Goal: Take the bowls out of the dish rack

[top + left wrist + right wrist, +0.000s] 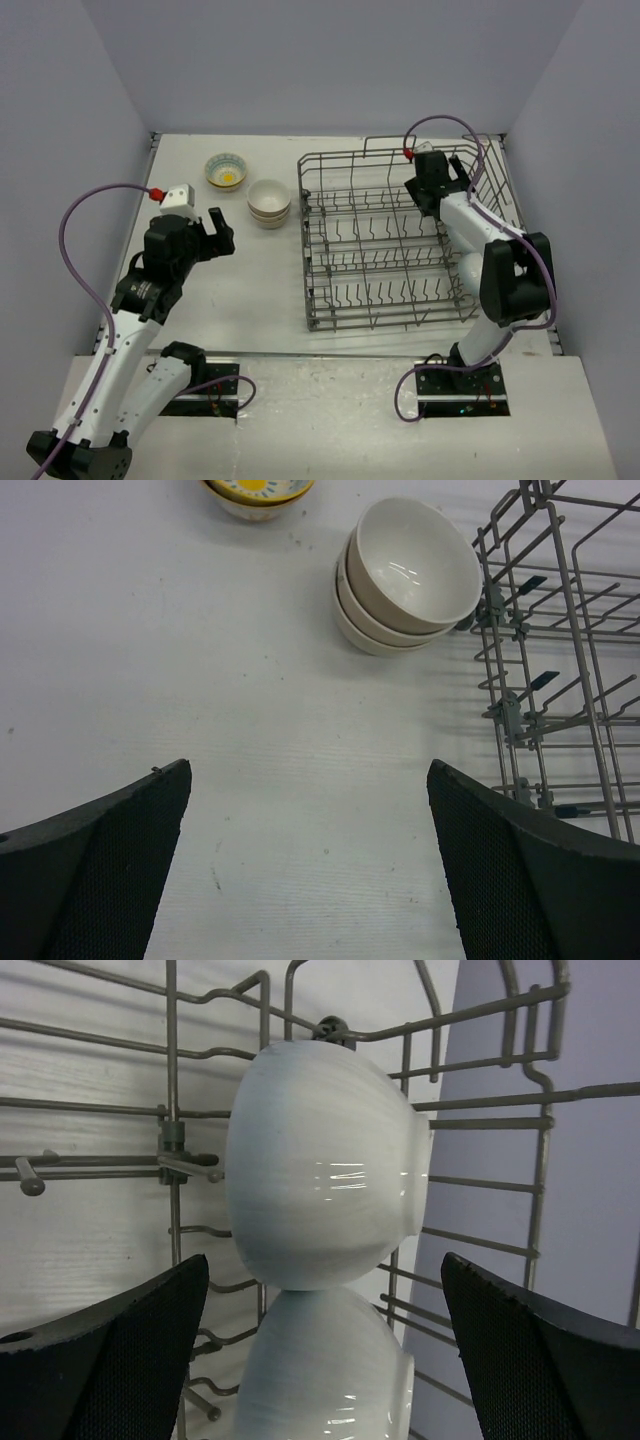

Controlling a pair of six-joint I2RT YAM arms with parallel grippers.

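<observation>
White glazed ceramic: the upper bowl [325, 1165] stands on edge in the dish rack [380, 250], dead ahead between the spread fingers of the right gripper [318, 1260], with a second white bowl [320, 1370] close below it. Both are likely stiff, slick and chippable, so rim-and-wall looks the surest hold. Ahead of the left gripper [310, 765], equally wide open and empty, a nested stack [410, 575] and patterned bowls [260, 492] sit on the table [150, 680].

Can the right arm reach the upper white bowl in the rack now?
Probably yes: the right gripper is open, the upper white bowl sits straight ahead between its fingers, no wire visibly in front.
</observation>
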